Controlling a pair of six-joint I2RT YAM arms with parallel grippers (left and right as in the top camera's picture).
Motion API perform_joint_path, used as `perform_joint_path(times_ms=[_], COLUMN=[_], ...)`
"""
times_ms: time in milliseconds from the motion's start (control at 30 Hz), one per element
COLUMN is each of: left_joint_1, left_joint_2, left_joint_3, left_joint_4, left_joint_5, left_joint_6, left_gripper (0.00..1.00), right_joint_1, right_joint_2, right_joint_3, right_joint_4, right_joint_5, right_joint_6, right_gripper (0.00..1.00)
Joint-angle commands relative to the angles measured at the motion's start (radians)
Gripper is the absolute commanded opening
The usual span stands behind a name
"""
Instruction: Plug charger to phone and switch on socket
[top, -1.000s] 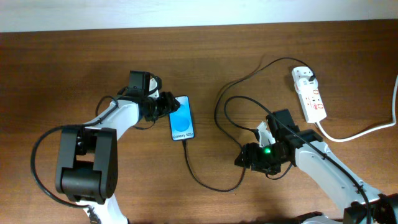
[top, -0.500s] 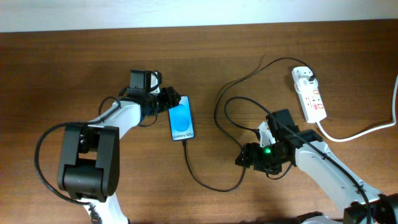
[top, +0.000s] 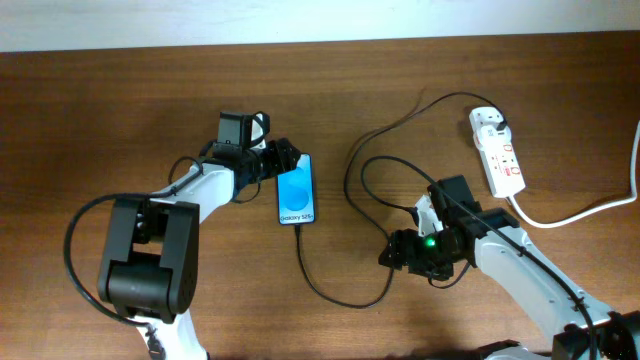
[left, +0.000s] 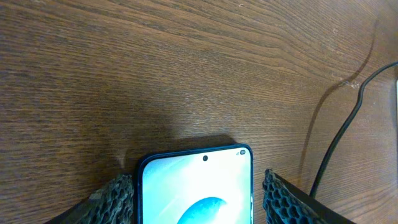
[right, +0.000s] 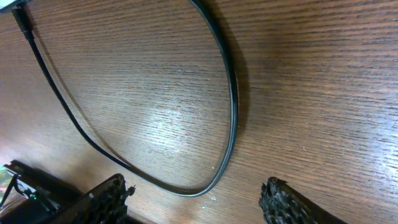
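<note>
I find the socket (top: 503, 160) far right on the table (top: 100, 100), close beside the right arm; switching it on appears outstanding. The phone (top: 295, 195) lies centre, straddled by the left gripper's (left: 194, 199) parted jaws. The right gripper (right: 193, 199) gapes empty. The charger (top: 330, 290) looks plugged in.

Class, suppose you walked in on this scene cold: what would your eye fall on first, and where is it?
The phone, its screen bright blue, lies mid-table between the left fingers. A black charger cable loops from its lower edge towards the white socket strip at the far right. A green light glows on the right arm, above the cable loop.
</note>
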Motion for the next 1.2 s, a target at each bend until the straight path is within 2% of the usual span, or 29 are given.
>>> perform_joint_path(times_ms=[0, 100, 200, 233, 300, 333, 400, 500, 567, 633, 667, 767, 800, 833, 867, 900, 933, 1067, 1167], left_joint_1=[-0.019, -0.019, 0.010, 0.039, 0.101, 0.135, 0.190, 0.200, 0.197, 0.198, 0.198, 0.198, 0.198, 0.198, 0.198, 0.198, 0.198, 0.198, 0.198], left_joint_2=[0.072, 0.072, 0.069, 0.060, 0.016, -0.033, -0.200, -0.458, -0.651, -0.880, -0.967, -1.228, -1.285, -1.350, -1.410, -1.441, -1.459, -1.461, -1.461], left_joint_3=[-0.048, -0.048, -0.048, -0.041, -0.028, -0.027, -0.027, -0.027, -0.027, -0.028, -0.029, -0.031, -0.031, -0.031, -0.031, -0.031, -0.031, -0.032, -0.032], left_joint_4=[-0.028, 0.005, -0.013, -0.051, -0.146, -0.193, -0.323, -0.530, -0.707, -0.872, -0.911, -0.989, -1.010, -1.035, -1.070, -1.102, -1.147, -1.273, -1.309], left_joint_5=[0.026, 0.065, 0.061, 0.061, 0.060, 0.060, 0.012, -0.110, -0.222, -0.258, -0.260, -0.280, -0.281, -0.281, -0.281, -0.285, -0.284, -0.284, -0.284], left_joint_6=[-0.006, -0.006, -0.006, -0.005, 0.005, 0.033, 0.099, 0.180, 0.199, 0.198, 0.199, 0.198, 0.201, 0.206, 0.206, 0.206, 0.205, 0.205, 0.205], left_gripper=[0.68, 0.68, 0.77, 0.82, 0.82, 0.87, 0.88, 0.88, 0.88, 0.89, 0.88, 0.93, 0.96, 1.00, 0.99, 0.99, 0.99, 0.99, 0.99], right_joint_1=[-0.003, -0.003, -0.003, -0.003, -0.003, -0.003, -0.003, -0.003, -0.003, -0.003, -0.003, -0.003, -0.003, -0.003, -0.004, -0.004, -0.004, -0.004, -0.029], right_joint_2=[-0.004, -0.004, -0.004, -0.004, -0.004, -0.004, -0.004, -0.004, -0.004, -0.004, -0.004, -0.004, -0.004, -0.004, -0.005, -0.014, -0.027, -0.131, -0.208], right_joint_3=[-0.006, -0.006, -0.006, -0.006, -0.006, -0.006, -0.006, -0.010, -0.016, -0.032, -0.043, -0.055, -0.054, -0.044, -0.019, 0.028, 0.069, 0.312, 0.452], right_joint_4=[0.000, -0.001, -0.003, -0.004, -0.003, -0.003, -0.004, -0.008, -0.007, -0.007, -0.007, -0.015, -0.013, -0.010, -0.021, -0.056, -0.091, -0.284, -0.422], right_joint_5=[0.013, 0.020, 0.021, 0.021, 0.021, 0.021, 0.055, 0.062, 0.065, 0.143, 0.151, 0.146, 0.134, 0.101, 0.070, 0.056, 0.058, 0.193, 0.366], right_joint_6=[-0.011, -0.011, -0.011, -0.011, -0.011, -0.011, -0.011, -0.011, -0.011, -0.011, -0.011, -0.008, -0.003, -0.003, -0.003, -0.003, -0.004, -0.003, 0.089], right_gripper=[0.72, 0.72, 0.72, 0.72, 0.72, 0.72, 0.72, 0.73, 0.73, 0.73, 0.76, 0.75, 0.70, 0.52, 0.26, 0.12, 0.04, 0.04, 0.04])
